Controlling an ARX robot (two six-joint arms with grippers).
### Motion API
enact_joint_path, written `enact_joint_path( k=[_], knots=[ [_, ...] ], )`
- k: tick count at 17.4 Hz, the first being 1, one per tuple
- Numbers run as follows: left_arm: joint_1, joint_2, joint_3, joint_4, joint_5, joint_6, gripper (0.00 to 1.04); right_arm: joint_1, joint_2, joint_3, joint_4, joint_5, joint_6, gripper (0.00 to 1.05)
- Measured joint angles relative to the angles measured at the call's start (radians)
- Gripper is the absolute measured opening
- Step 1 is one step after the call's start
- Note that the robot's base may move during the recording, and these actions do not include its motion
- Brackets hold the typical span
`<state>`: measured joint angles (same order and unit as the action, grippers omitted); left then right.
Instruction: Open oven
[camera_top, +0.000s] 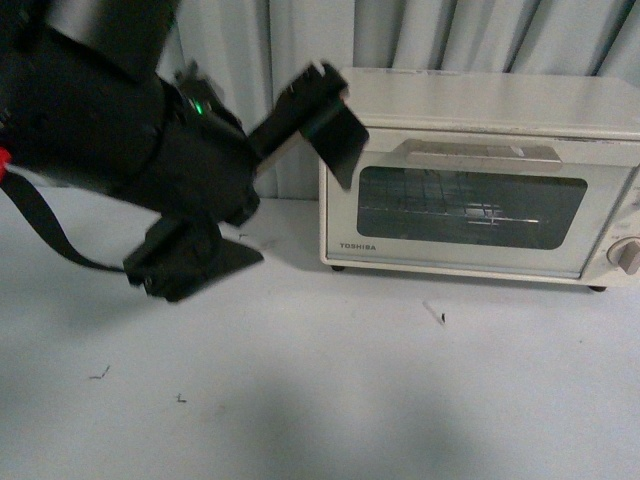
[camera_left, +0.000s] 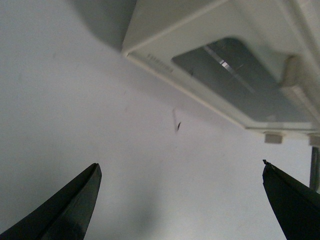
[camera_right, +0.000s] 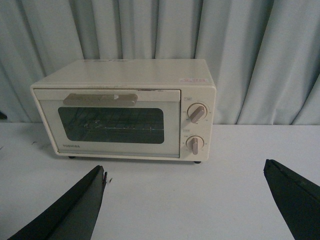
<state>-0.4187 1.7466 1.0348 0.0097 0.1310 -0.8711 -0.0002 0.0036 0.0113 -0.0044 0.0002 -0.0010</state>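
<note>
The left arm (camera_top: 100, 110) fills the upper left of the front view and slants down and to the right over the worktop (camera_top: 400, 390). Its left end effector (camera_top: 300, 200) hangs in the air, spread wide and holding nothing. In the left wrist view, bare worktop lies between its fingers (camera_left: 75, 205) and the oven's lower front edge.

In front of the oven (camera_top: 470, 100) the worktop is open across its whole width. The oven stands at the right rear with its back near the curtain (camera_top: 440, 35). Its door (camera_top: 470, 210) is shut and the bar handle (camera_top: 485, 153) lies flat along the door's top edge. Two knobs (camera_right: 197, 113) sit on its right side.

The right end effector (camera_right: 184, 166) is also spread and holds nothing. It faces the oven front from well back.
</note>
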Motion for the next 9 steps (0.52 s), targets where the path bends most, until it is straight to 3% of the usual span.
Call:
enact_joint_path(
  k=[3, 5, 6, 7, 9],
  knots=[
    [0.015, -0.009, 0.014, -0.005, -0.008, 0.040, 0.98, 0.000, 0.000, 0.000, 0.000, 0.000, 0.000, 0.98],
    [0.019, 0.009, 0.016, -0.026, 0.037, 0.027, 0.98, 0.000, 0.000, 0.000, 0.000, 0.000, 0.000, 0.98],
    [0.018, 0.034, 0.038, -0.058, 0.076, 0.006, 0.98, 0.000, 0.000, 0.000, 0.000, 0.000, 0.000, 0.98],
    [-0.016, 0.197, 0.170, -0.051, 0.238, -0.196, 0.98, 0.000, 0.000, 0.000, 0.000, 0.000, 0.000, 0.98],
    [-0.051, 0.332, 0.315, -0.154, 0.326, -0.317, 0.98, 0.000, 0.000, 0.000, 0.000, 0.000, 0.000, 0.98]
  ],
)
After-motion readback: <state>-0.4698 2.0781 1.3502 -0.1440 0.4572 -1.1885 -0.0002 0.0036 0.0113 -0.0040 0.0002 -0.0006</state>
